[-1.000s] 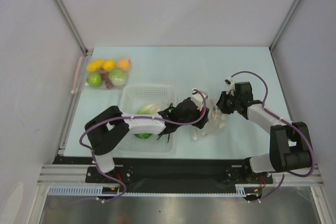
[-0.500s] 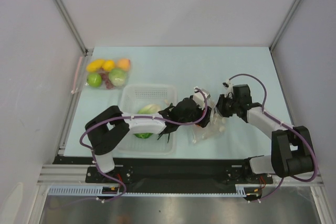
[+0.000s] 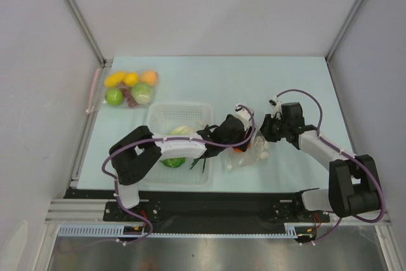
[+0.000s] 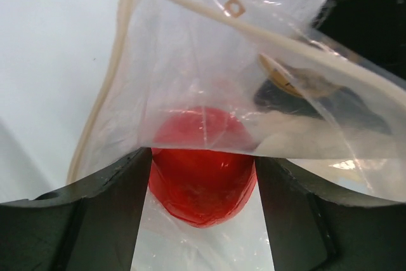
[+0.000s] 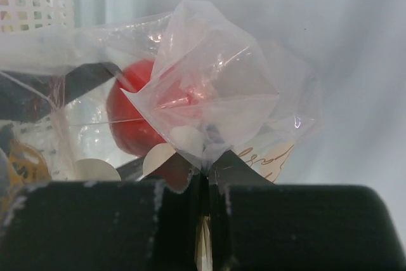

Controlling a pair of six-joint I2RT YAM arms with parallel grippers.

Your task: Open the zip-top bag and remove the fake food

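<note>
The zip-top bag (image 3: 252, 155) lies crumpled just right of the white basket (image 3: 151, 118). My right gripper (image 3: 267, 129) is shut on a pinched fold of its plastic (image 5: 216, 87). My left gripper (image 3: 236, 140) reaches into the bag's mouth (image 4: 190, 61), and its jaws press both sides of the red tomato (image 4: 203, 182), which also shows behind the film in the right wrist view (image 5: 130, 118). Small white pieces (image 5: 188, 138) sit in the bag beside it. In the basket lie the lettuce head (image 3: 179, 132) and thin dark-green stalks (image 3: 199, 164).
A clear pouch of yellow, orange and green round fruits (image 3: 130, 88) lies at the far left, its pink strip (image 3: 95, 90) along the table edge. The left arm (image 3: 177, 148) spans the basket. Metal frame rails border both sides.
My left gripper has shifted only slightly, and the tomato now shows red at its tip. My right gripper has shifted slightly left and nearer, keeping its pinch.
</note>
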